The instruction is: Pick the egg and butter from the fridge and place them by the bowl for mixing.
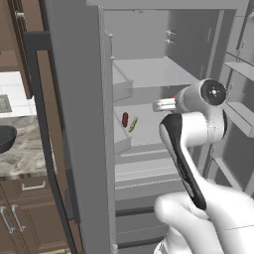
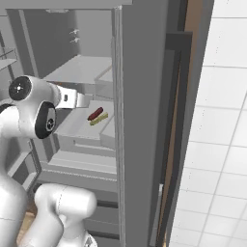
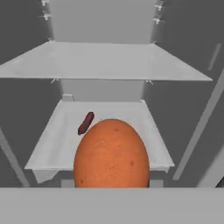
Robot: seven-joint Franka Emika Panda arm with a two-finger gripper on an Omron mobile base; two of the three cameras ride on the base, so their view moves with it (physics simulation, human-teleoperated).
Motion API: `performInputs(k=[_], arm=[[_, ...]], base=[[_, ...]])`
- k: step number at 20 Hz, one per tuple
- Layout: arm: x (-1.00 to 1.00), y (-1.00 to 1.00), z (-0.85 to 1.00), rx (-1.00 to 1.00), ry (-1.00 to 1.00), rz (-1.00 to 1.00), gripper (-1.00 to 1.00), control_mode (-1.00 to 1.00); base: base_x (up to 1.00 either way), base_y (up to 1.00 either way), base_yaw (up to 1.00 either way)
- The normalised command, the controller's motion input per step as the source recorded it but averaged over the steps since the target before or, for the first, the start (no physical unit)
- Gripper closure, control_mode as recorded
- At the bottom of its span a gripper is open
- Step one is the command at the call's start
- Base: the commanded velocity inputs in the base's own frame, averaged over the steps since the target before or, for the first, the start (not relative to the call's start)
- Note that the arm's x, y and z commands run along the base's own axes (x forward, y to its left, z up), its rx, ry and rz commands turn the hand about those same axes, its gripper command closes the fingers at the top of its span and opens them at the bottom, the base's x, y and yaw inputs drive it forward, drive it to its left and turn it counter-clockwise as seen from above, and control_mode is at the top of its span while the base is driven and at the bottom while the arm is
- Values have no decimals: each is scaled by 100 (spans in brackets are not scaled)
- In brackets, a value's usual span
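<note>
Egg (image 3: 111, 153): orange-brown, speckled, fills the lower centre of the hand view, right at the end effector, in front of the fridge (image 1: 149, 74) shelves. The fingertips are hidden behind it, so whether the egg is pinched or the jaws stand spread cannot be told from the pictures.

Arm: reaches into the open fridge at the height of the middle shelf (image 3: 105, 127). In the left base view the wrist ends near a silver cuff, with a small red-orange speck just above it; the end effector itself is in view, pointing left into the fridge.

Butter (image 1: 133, 124): thin yellow stick, lying on the middle shelf, tilted, just beside a dark red oblong item (image 1: 125, 119) on its left. Same pair seen in the right base view, butter (image 2: 98, 119) nearer the camera, red item (image 2: 95, 114) behind it. Hand view shows the red item (image 3: 85, 123) beyond the egg.

Bowl (image 1: 6, 136): dark, on the marbled worktop (image 1: 25, 154), left of the fridge door (image 1: 82, 129), well apart from the arm.
</note>
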Motion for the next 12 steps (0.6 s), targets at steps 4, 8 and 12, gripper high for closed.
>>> performInputs(k=[4, 8, 12], arm=[[-100, 0, -56, 5, 69, -6, 100, -100], [-38, 0, -21, 1, 19, -2, 100, -100], [-7, 0, 0, 0, 0, 0, 100, -100]], base=[[0, 0, 0], [0, 0, 0], [0, 0, 0]])
